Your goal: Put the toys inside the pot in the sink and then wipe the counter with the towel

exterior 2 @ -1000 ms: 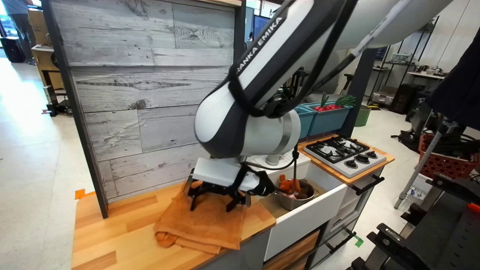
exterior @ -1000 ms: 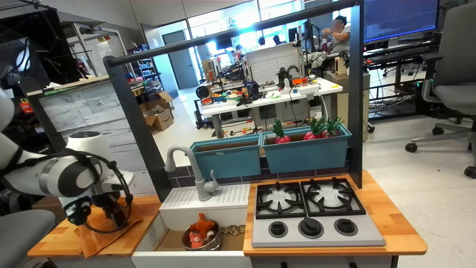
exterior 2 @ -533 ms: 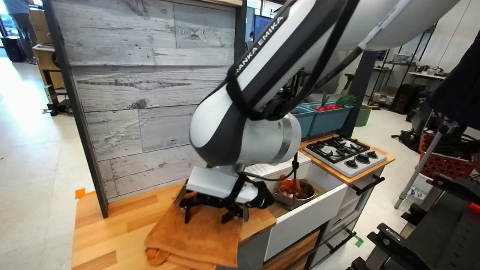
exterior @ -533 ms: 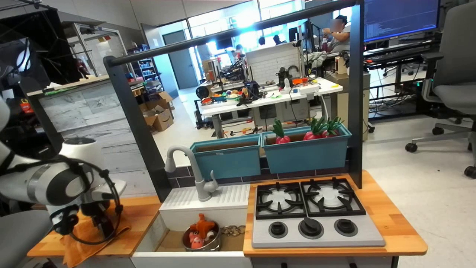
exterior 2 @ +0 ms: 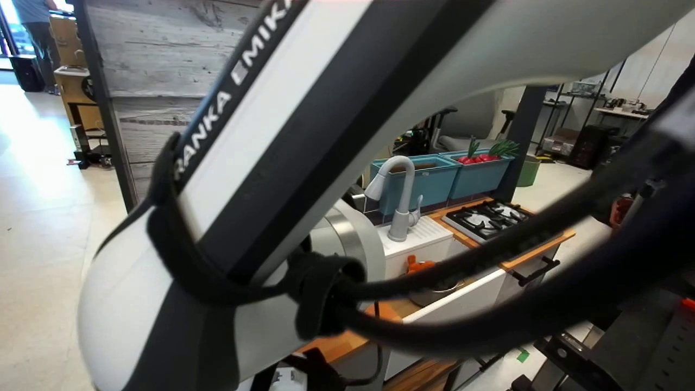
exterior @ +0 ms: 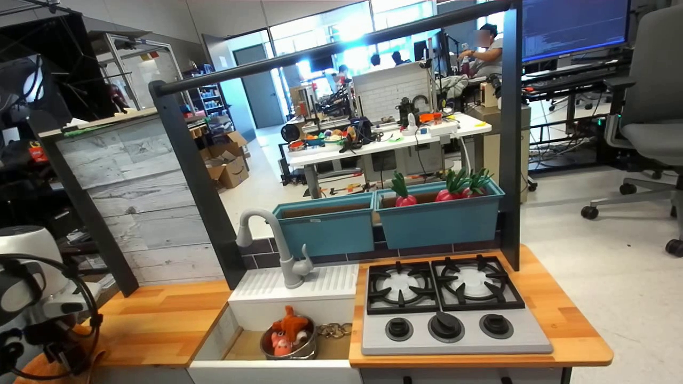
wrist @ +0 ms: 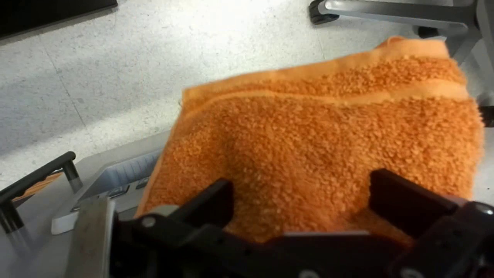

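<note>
In the wrist view the orange towel (wrist: pixel 328 131) fills the space below my gripper (wrist: pixel 301 184), whose fingers stand wide apart against the cloth; whether they press on it I cannot tell. An exterior view puts the towel (exterior: pixel 45 369) and the gripper at the lower left, at the counter's front edge, partly cut off. The wooden counter (exterior: pixel 160 314) lies bare right of them. An orange toy (exterior: pixel 292 323) and a pinkish-red toy (exterior: pixel 282 345) sit in the steel pot (exterior: pixel 308 352), which stands in the white sink (exterior: pixel 267 372). The arm hides most of the towel area in an exterior view.
A grey faucet (exterior: pixel 283 250) rises behind the sink, and a metal chain (exterior: pixel 334 329) lies beside the pot. The stovetop (exterior: pixel 453 341) is to the right. A drawer handle (wrist: pixel 36 175) and a chair base (wrist: pixel 397 17) flank the towel in the wrist view.
With the jaws staying open, the gripper has moved left and toward the counter's front edge in an exterior view. The towel has slid along with it, baring the wood. Pot and toys are unmoved.
</note>
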